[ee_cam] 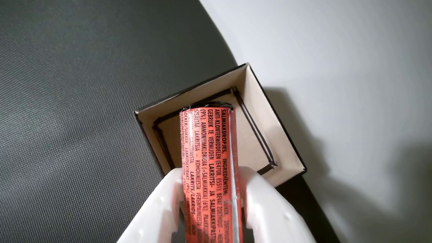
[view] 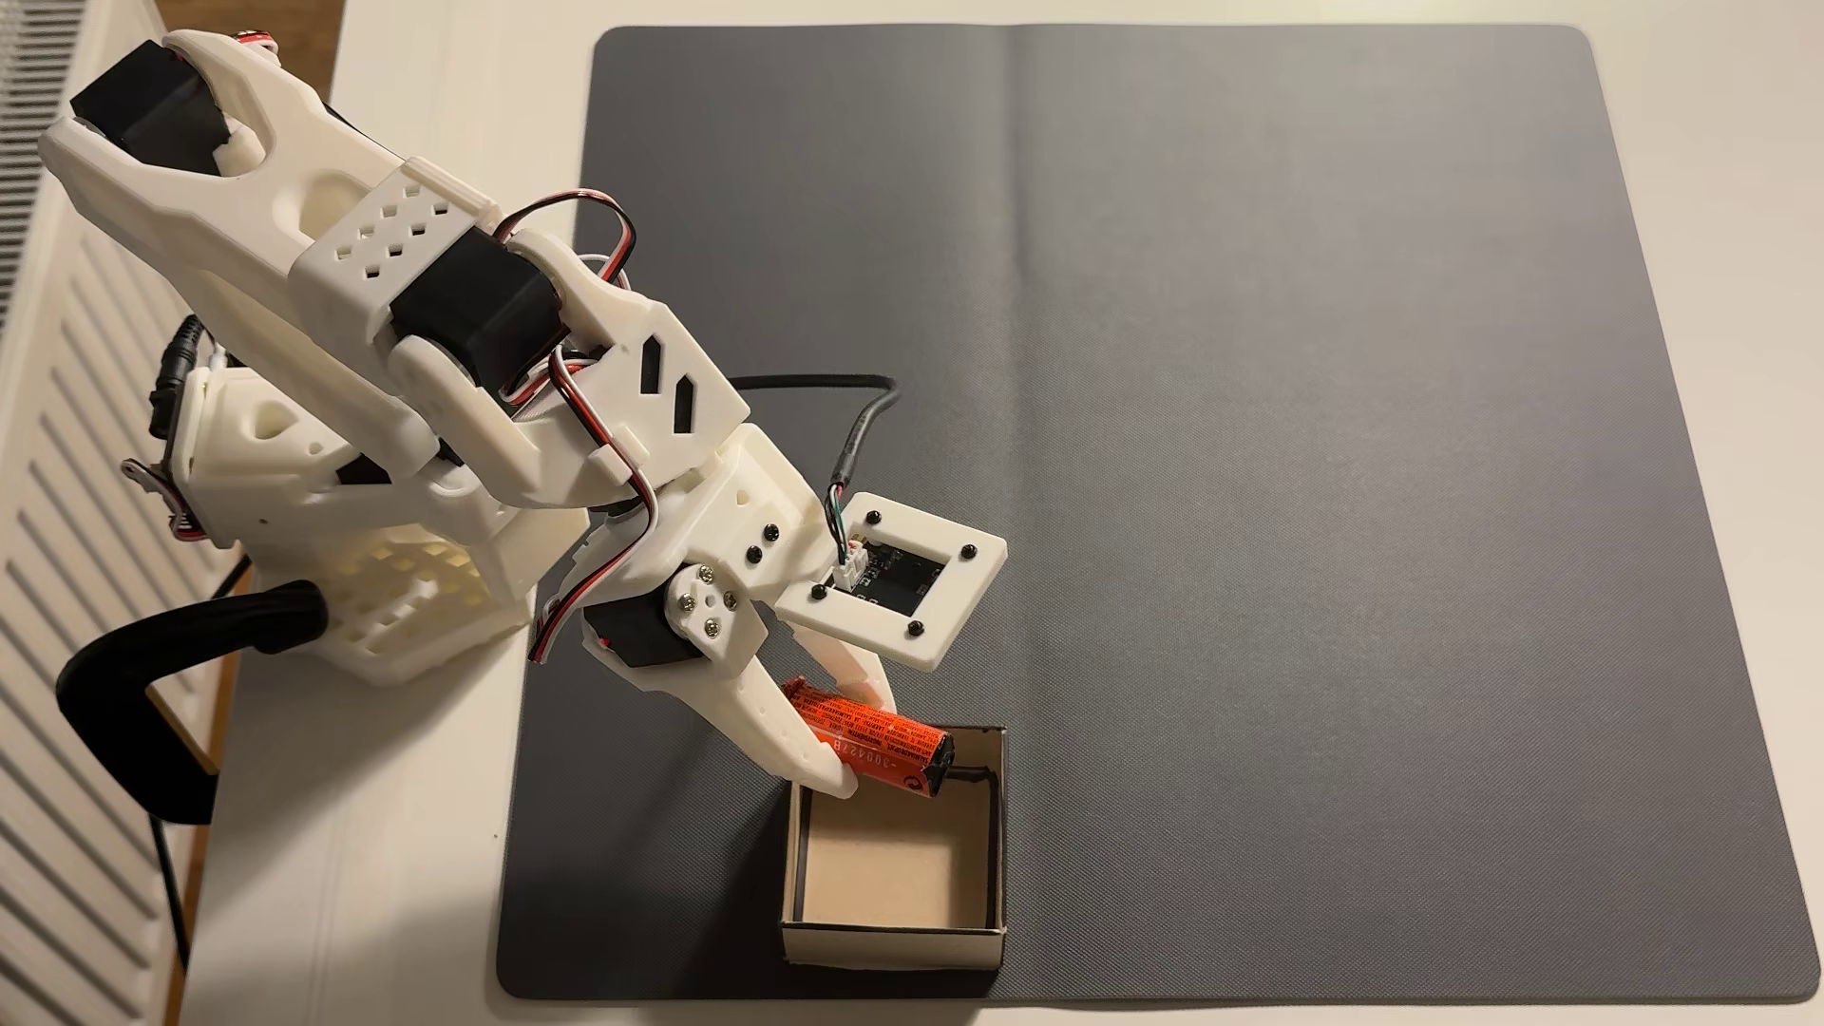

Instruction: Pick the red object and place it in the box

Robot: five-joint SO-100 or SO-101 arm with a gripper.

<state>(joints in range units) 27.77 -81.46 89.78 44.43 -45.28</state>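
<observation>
Pick: done; the gripper (ee_cam: pixel 210 202) is clamped on the red object (ee_cam: pixel 209 162), white fingers (view: pixel 790 735) on either side.
Position: black end poised over the box (view: pixel 893 937), near its far rim, above the grey mat (view: pixel 1283 395).
Remaining: release into the box.
</observation>
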